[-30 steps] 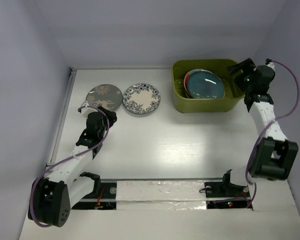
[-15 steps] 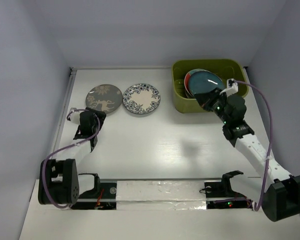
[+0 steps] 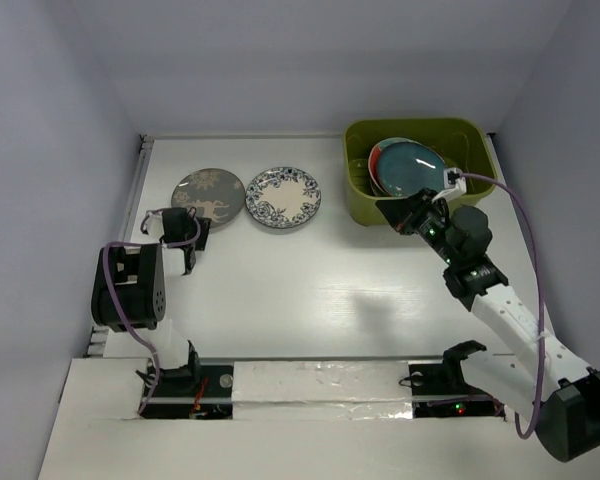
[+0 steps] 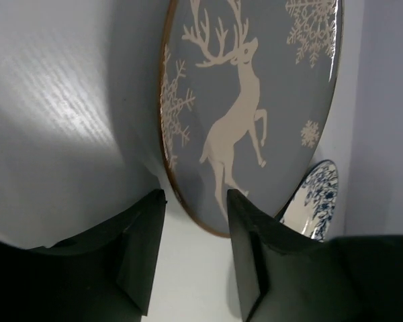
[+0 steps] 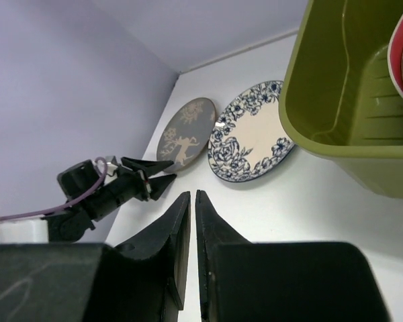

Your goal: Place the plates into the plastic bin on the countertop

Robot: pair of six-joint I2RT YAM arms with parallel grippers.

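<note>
My left gripper (image 4: 196, 201) stands parted, empty; deer plate (image 4: 255, 100) just ahead; stiff, glazed, likely slippery and breakable; I'd pinch its near rim; right gripper (image 5: 191, 198) closed, empty.

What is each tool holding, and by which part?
Nothing. The right tool is shut and empty; the left tool stands open by the grey deer plate.

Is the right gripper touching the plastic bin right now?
Apart. The right wrist view shows bare countertop between the shut right gripper fingertips and the plastic bin wall.
</note>
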